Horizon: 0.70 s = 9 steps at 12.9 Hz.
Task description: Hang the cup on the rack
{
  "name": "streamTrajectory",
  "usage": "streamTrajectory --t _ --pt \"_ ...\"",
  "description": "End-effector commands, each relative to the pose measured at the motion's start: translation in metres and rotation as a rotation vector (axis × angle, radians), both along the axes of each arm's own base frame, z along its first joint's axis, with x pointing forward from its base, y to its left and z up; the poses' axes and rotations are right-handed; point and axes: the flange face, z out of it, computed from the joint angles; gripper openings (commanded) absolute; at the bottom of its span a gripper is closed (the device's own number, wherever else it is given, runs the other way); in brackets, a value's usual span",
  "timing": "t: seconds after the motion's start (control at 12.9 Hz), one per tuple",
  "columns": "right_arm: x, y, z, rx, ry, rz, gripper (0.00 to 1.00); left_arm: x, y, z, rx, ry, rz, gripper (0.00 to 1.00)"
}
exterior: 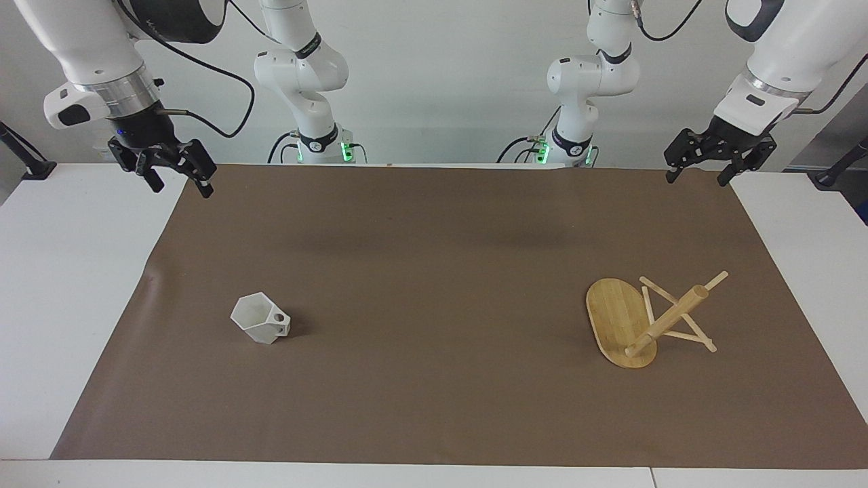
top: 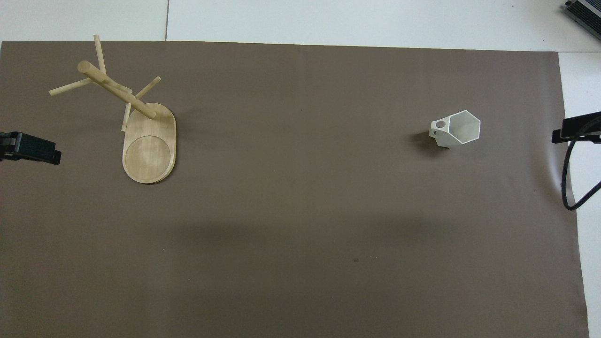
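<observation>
Lowest in the facing view, and so farthest from the robots, the rack (exterior: 634,318) is found toward the left arm's end of the worktop (exterior: 61,271), resting on the brown mat (exterior: 434,407). Its flat oval base (top: 149,150) is seen from above with a round disc marked on it, and its thick central post (top: 115,89) is seen slanting away from the base, with thin pegs (top: 70,87) branching out near its tip; whether the rack is upright or tipped cannot be told for certain, though the post appears strongly tilted in both views. Well apart from it, toward the right arm's end of the mat, the cup (exterior: 260,318) is placed, about as far from the robots as the rack. Its hexagonal rim (top: 464,126) is turned upward and its blocky handle, pierced by a round hole, is pointed toward the rack. Nothing is touched by either arm. The left gripper (exterior: 702,166) is held raised over the mat's edge at its own end, close to the robots, with its fingers spread. The right gripper (exterior: 178,176) is held likewise over the mat's edge at the other end, its fingers spread too and nothing between them. Both arms are seen waiting. A black cable (top: 570,188) is seen hanging beside the right gripper in the overhead view.
</observation>
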Motion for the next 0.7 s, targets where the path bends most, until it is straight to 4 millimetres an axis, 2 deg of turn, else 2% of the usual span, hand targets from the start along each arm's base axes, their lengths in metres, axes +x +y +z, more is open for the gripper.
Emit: streamTrajectory --t 0.0,0.62 --pt "-0.0059 0.0016 -0.001 -0.007 -0.014 0.024 1.0 -0.0089 0.0023 0.0008 0.015 0.006 0.011 1.0" --pt "-0.0078 -0.005 -0.0006 -0.006 -0.007 0.012 1.0 -0.0089 0.0024 0.0008 0.016 0.006 0.011 1.0"
